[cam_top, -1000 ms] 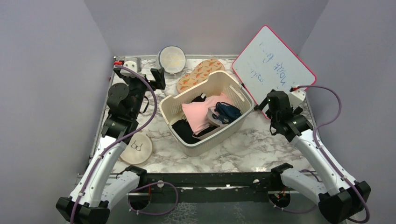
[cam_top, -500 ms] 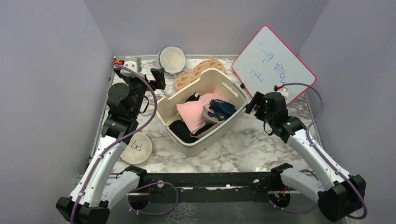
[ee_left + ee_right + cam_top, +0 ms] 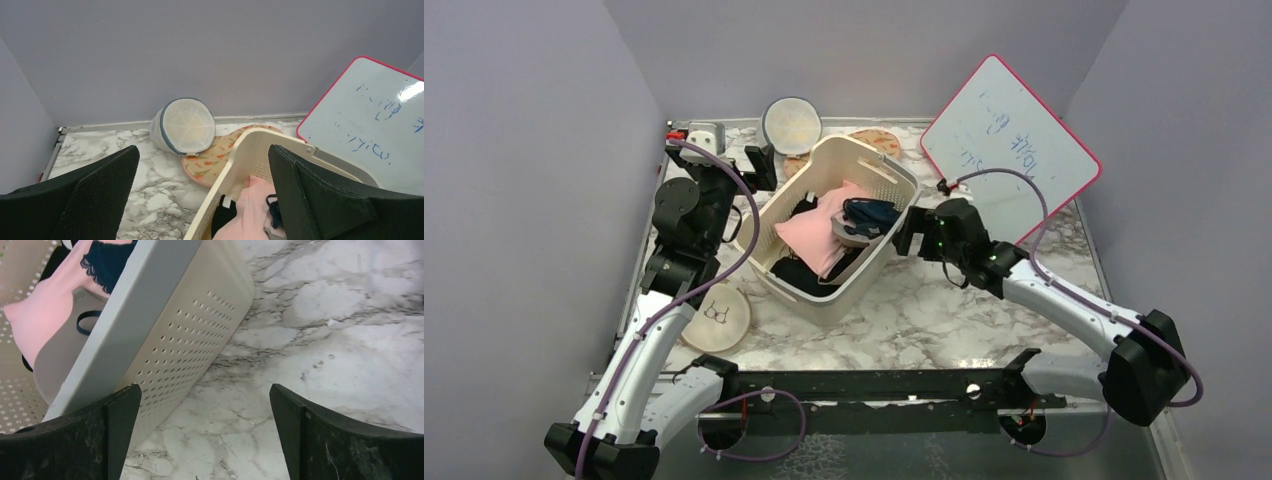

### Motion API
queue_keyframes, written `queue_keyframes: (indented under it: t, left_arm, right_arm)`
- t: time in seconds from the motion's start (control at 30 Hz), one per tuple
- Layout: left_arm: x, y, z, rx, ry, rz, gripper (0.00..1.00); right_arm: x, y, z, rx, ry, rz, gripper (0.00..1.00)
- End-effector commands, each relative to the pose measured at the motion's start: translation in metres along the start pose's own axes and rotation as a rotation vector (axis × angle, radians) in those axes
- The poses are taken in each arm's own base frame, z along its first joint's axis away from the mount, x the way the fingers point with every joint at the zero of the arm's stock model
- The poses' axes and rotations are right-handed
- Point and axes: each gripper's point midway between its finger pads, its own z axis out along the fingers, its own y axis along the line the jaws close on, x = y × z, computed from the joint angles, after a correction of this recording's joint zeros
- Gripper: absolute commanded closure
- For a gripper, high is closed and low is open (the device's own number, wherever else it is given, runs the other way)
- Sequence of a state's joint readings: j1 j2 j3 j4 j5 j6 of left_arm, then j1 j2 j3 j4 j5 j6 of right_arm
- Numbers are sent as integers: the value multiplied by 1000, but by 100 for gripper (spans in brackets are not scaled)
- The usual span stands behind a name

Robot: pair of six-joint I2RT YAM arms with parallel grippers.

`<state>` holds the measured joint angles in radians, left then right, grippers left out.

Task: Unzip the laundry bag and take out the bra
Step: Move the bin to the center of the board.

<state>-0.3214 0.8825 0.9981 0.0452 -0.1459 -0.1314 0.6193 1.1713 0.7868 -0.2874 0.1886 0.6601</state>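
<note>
left tool (image 3: 203,150): fingers spread, empty, over far-left tabletop (image 3: 944,310) | right tool (image 3: 202,390): spread, empty, at basket (image 3: 894,178) side | bag (image 3: 212,159): flat, just ahead-right of left tool, partly behind basket, long axis roughly left-right; left arm nearer | bra: not visible

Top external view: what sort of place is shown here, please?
Probably a robot test cell arranged for laundry handling, not a home: plain grey walls enclose a marble-patterned table, which carries a cream laundry basket and a leaning whiteboard.
</note>
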Motion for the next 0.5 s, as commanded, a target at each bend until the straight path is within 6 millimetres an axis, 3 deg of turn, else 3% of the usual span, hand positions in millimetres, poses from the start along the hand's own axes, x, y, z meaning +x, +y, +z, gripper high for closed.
queue_keyframes:
  t: [0.0, 0.17, 0.47]
  left_arm:
    - [-9, 4, -1, -10, -41, 7, 1]
    - [-7, 3, 0, -8, -37, 8, 1]
    - [-3, 5, 2, -14, -28, 14, 1]
  right_arm:
    - [-25, 64, 8, -160, -93, -3, 0]
    - [-9, 106, 26, -205, -73, -56, 0]
    - [20, 196, 32, -378, -37, -171, 0]
